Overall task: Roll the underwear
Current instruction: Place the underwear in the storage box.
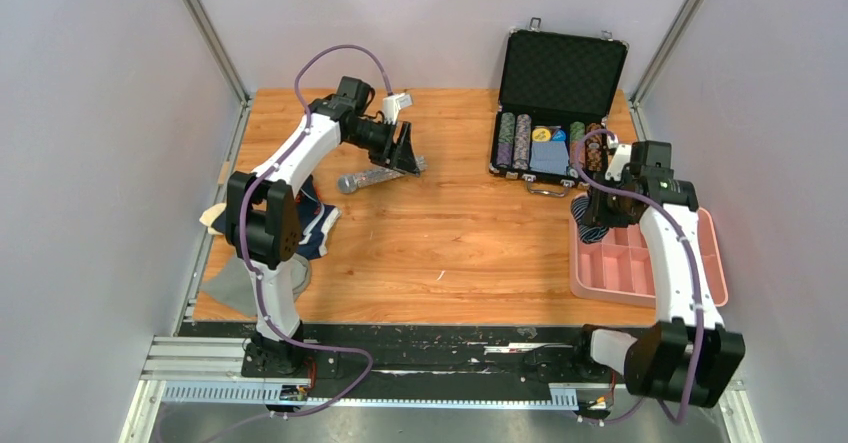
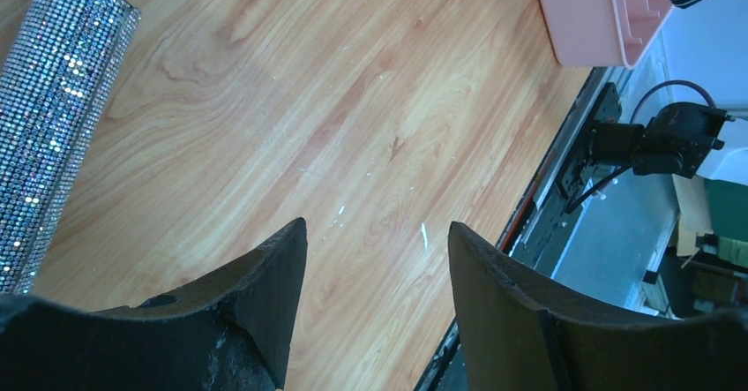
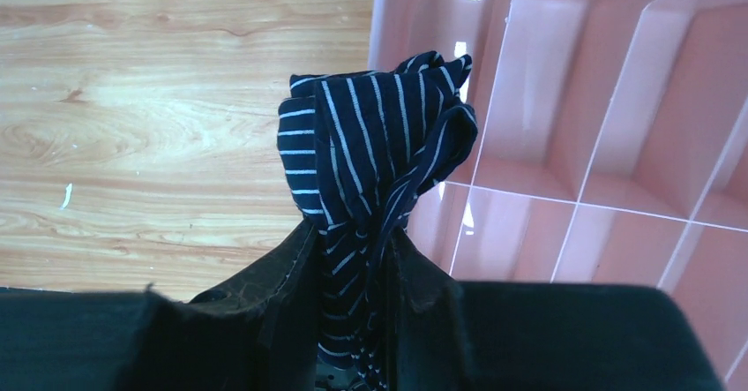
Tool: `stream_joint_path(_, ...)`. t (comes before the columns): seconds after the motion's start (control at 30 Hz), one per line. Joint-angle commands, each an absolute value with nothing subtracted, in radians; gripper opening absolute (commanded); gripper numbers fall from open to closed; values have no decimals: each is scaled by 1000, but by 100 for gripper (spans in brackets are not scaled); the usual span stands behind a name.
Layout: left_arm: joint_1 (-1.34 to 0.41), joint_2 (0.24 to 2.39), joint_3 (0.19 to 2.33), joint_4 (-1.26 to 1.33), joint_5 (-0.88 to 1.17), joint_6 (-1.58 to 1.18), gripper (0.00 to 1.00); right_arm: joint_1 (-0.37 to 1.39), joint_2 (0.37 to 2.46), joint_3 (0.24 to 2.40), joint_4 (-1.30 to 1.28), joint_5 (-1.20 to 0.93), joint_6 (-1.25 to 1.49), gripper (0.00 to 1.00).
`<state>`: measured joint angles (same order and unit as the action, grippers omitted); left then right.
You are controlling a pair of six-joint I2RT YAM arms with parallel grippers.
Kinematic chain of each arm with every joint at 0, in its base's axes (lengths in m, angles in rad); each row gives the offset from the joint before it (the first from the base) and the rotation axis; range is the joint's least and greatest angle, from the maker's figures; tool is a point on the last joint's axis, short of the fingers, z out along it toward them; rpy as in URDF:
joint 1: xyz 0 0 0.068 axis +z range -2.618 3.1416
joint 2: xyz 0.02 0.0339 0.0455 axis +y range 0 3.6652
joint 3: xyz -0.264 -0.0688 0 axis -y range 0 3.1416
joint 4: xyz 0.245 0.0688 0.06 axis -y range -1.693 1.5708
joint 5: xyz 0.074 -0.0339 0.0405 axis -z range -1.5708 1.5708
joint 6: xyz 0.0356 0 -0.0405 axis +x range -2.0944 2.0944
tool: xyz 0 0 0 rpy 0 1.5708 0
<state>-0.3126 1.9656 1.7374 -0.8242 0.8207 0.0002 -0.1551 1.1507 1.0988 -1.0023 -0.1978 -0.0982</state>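
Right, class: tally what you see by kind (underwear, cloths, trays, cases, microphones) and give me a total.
Underwear: 2 (striped pair in the right hand; navy pair on the table)
Grey cloth: 1
Pink tray: 1
Chip case: 1
Sparkly microphone: 1
Total: 6

Navy cloth boxer briefs with thin white stripes (image 3: 370,144): bunched, clamped upright in my right hand (image 3: 353,232), at the corner of the pink plastic tray (image 3: 564,100). Second navy cloth briefs (image 1: 318,225): crumpled on the table (image 1: 450,233), left side, partly hidden under my left arm (image 1: 300,153).
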Motion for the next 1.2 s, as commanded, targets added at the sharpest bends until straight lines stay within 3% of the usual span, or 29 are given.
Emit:
stream_joint_path(0.0, -313, 1922, 1718, -788, 834, -37, 67, -167, 1235, 1099, -941, -158, -19, 0)
stream_joint_path(1.17, -313, 1785, 1597, -778, 732, -2, 67, -212, 1676, 1011, -620, -115, -26, 0)
